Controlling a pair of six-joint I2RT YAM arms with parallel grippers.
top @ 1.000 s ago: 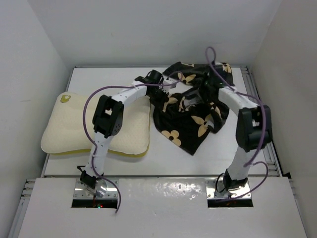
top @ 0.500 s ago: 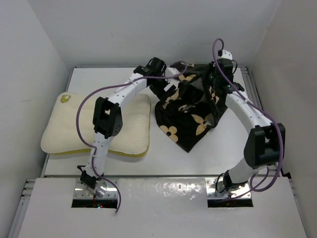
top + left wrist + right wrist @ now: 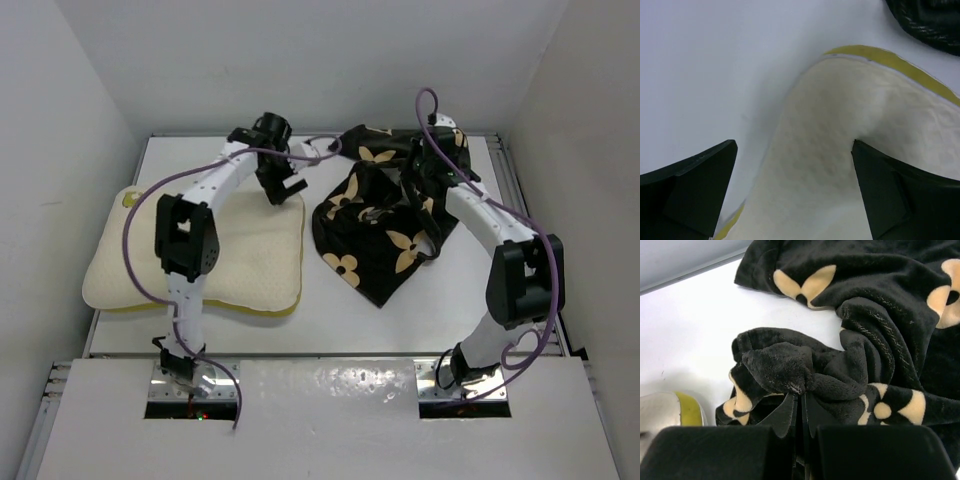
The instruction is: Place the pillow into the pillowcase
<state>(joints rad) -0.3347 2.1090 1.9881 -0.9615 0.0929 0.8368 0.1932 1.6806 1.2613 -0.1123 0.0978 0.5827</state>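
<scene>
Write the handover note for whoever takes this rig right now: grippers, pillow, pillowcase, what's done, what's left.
Left gripper: open, holding nothing, above the far right corner of the pillow.
Right gripper: shut on a bunched fold of the pillowcase.
Pillow: lying flat on the left side of the table, fully outside the case.
Pillowcase: crumpled right of centre, beside the pillow, one fold pinched up.
Done: the case is gripped; nothing is inserted yet.
Left: grip the pillow and bring it to the case opening, then slide it in.
</scene>
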